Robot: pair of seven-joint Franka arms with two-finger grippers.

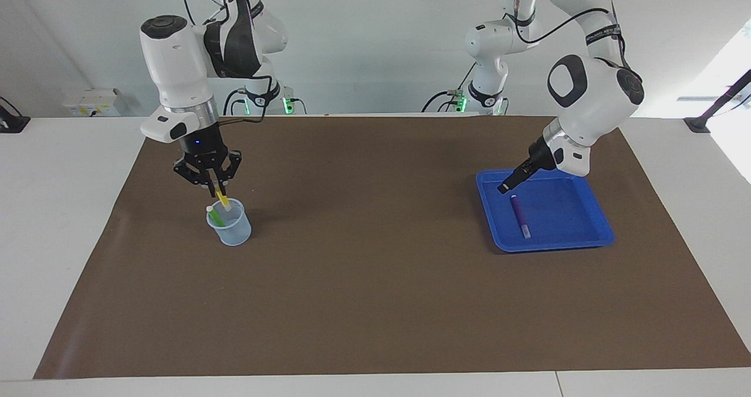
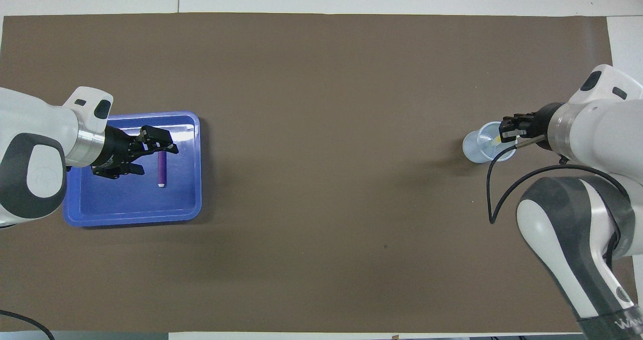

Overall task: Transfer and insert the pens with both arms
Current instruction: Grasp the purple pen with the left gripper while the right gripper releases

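Yellow pen (image 1: 221, 197) is clamped in right end effector (image 1: 211, 187) over cup (image 1: 230, 223); left end effector (image 1: 506, 186) gapes empty.

- The brown mat (image 1: 375, 280) lies bare between the cup (image 1: 230, 224) and the blue tray (image 1: 543, 209), a wide lane for any gripper.
- Over the cup's mouth hangs the right gripper (image 1: 212, 185) with the yellow pen (image 1: 221, 197) (a green pen (image 1: 215, 215) leans inside already).
- The left gripper (image 1: 506, 187) sits over the tray's rim beside the purple pen (image 1: 518, 215).
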